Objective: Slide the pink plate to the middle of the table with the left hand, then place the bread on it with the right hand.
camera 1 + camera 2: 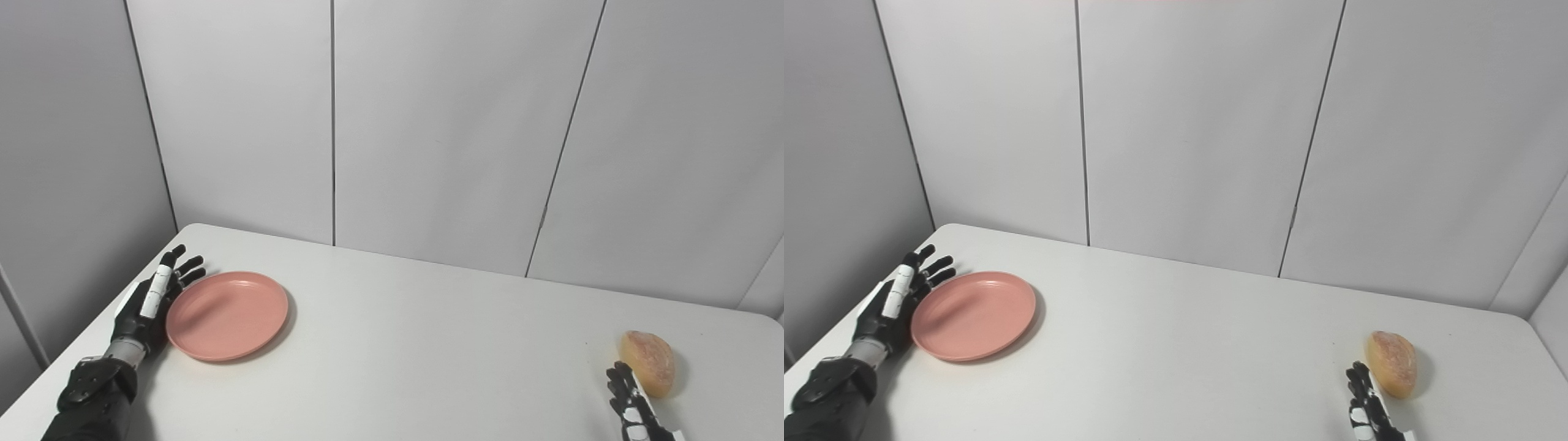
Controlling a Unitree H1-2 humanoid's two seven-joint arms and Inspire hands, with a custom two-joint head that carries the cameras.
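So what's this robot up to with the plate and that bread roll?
The robot's left hand is open and pressed flat against the left edge of a pink plate, which sits at the left side of the white table, not yet in the middle. Its right hand waits open at the bottom right, just beside the bread, without holding it. It looks ready to push the plate toward the centre.
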